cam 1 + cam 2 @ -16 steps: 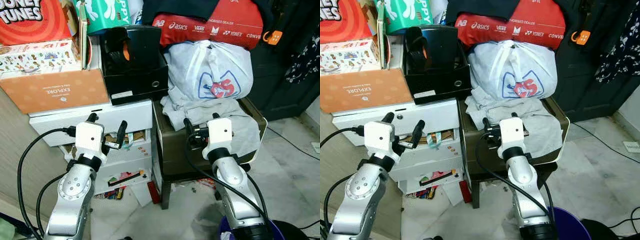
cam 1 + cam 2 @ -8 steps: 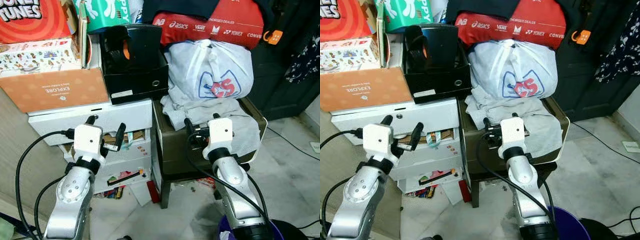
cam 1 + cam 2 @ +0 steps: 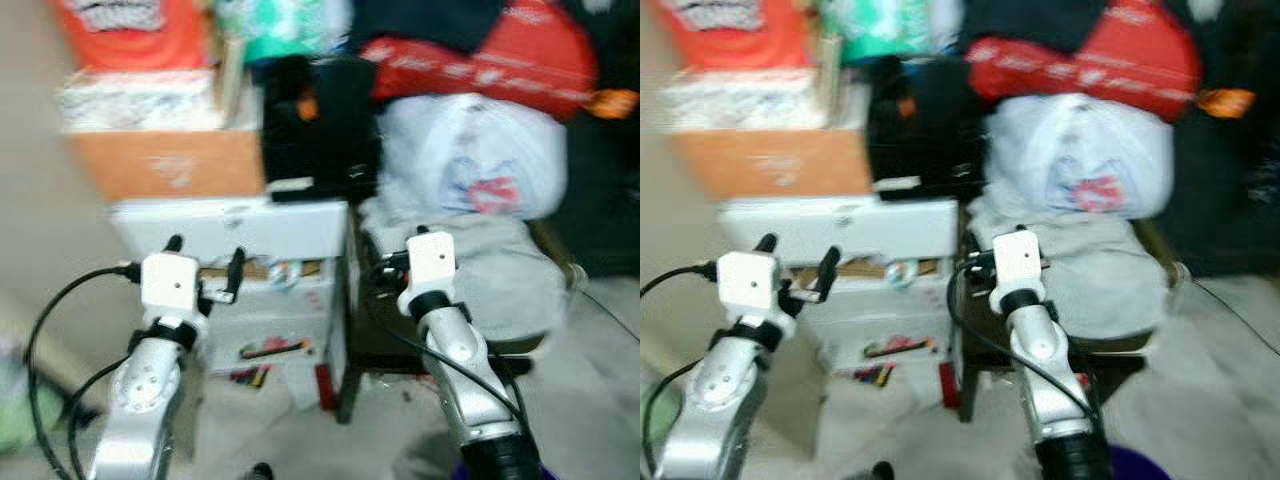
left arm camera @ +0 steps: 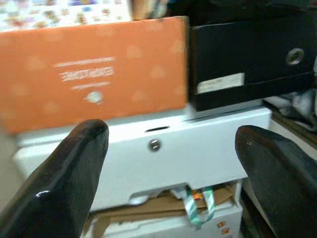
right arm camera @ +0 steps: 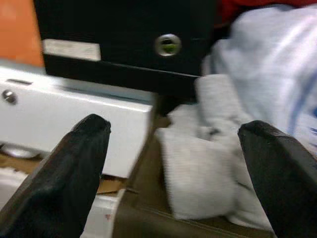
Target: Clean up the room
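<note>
Two grippers raised side by side before a cluttered stack, head views blurred. Left gripper (image 3: 205,256) hovering in front of a white drawer unit (image 3: 250,228), fingers (image 4: 69,173) spread wide and released, nothing between them. Seen past those fingers in the left wrist view: an orange box (image 4: 94,74) on top of the white unit, a black box (image 4: 247,54) just beside it, and green-striped ribbon (image 4: 195,206) hanging out of an open cardboard-lined gap below the drawer front. Right gripper (image 5: 178,163) held near the corner where the white unit meets a dark low surface (image 3: 380,330), fingers (image 5: 74,168) likewise parted, gripping nothing. Ahead of them and apart from both tips: grey folded cloth (image 5: 198,173) lying on that dark surface, under a pale plastic bag (image 3: 470,160) with a red and blue mark. Above the bag, a red sports bag (image 3: 490,55). Higher on the left, a red carton (image 3: 130,30) and a green pack (image 3: 290,25), details smeared by blur. Down on the floor (image 3: 300,400) at the foot of the white unit, scattered small litter: a red piece (image 3: 325,385), paper scraps and coloured bits, well below both grippers.
</note>
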Tool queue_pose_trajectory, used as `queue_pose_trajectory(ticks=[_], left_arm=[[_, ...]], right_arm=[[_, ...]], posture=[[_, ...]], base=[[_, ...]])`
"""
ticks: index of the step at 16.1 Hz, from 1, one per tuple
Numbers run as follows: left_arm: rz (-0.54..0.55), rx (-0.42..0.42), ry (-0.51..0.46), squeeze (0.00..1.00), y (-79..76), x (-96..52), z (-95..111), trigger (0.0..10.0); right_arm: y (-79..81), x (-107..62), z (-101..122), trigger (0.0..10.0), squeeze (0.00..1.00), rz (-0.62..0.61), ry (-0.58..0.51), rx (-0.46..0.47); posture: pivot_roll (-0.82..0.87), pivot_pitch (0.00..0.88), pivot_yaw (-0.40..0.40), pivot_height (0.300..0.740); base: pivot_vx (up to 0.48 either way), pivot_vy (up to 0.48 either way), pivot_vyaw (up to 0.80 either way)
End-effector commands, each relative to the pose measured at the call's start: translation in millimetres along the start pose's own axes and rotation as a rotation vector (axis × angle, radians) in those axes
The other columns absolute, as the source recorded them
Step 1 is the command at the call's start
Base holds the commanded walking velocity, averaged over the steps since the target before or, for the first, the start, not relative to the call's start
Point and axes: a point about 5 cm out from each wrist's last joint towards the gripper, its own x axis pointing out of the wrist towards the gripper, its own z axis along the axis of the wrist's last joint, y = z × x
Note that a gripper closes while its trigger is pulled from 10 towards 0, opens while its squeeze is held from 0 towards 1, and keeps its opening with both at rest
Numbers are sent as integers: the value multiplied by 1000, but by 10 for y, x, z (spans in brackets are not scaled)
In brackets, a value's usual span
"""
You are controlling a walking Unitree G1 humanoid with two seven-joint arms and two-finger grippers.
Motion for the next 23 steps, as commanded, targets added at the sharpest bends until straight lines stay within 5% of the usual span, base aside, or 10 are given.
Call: queue_pose_trajectory(ticks=[1, 14, 17, 23], left_arm=[[19, 18, -3, 0, 41, 12, 17, 10000], [36, 41, -31, 0, 50, 50, 95, 10000], [110, 64, -52, 0, 94, -8, 190, 10000], [153, 99, -50, 0, -78, -114, 194, 10000]], right_arm=[[52, 34, 39, 10000, 0, 16, -18, 11], [71, 139, 40, 10000, 0, 29, -26, 19], [57, 196, 75, 10000, 0, 65, -31, 14], [9, 319, 166, 10000, 0, 152, -42, -30]], posture=[[7, 25, -38, 740], [66, 35, -73, 740], [122, 85, -139, 740], [140, 88, -251, 740]], base=[[0, 0, 725], [0, 0, 106], [0, 0, 0], [0, 0, 0]])
